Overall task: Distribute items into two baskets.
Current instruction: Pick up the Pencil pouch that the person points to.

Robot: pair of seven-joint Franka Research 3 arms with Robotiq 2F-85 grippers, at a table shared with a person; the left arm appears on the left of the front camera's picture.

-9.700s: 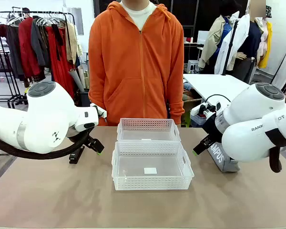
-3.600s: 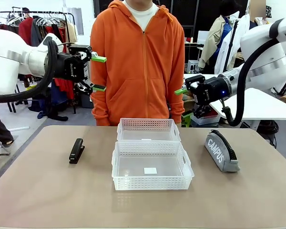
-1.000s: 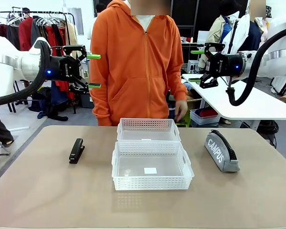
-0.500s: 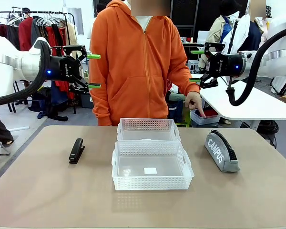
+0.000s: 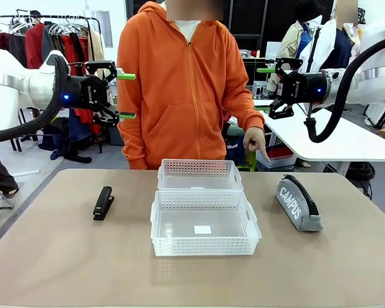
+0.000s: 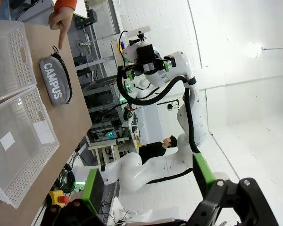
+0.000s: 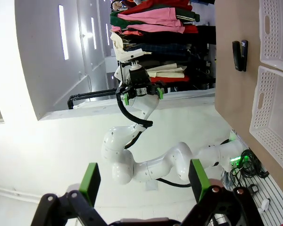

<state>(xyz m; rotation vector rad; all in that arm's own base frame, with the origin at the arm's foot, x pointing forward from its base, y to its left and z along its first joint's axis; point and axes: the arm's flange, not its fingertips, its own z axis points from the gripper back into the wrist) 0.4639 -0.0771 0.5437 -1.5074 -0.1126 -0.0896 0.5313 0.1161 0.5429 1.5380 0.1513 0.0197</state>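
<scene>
**Desk:** What do we have from the front?

**Field:** We see the left gripper and the right gripper raised high on either side of a person in orange. Both have their fingers spread, with nothing between them. On the table, the far basket and the near basket stand touching at centre. The black stapler lies well to their left and the grey pencil case to their right. The person's hand points a finger down above the far edge, near the case but clear of it.

**Desk:** And the left wrist?

**Field:** We look past its parted green pads at the pencil case, which lies on the table beside the baskets. The hand's fingertip is just short of it.

**Desk:** The right wrist?

**Field:** Its pads stand wide apart too. We find the stapler lying on the table, apart from the baskets' lattice walls.
</scene>
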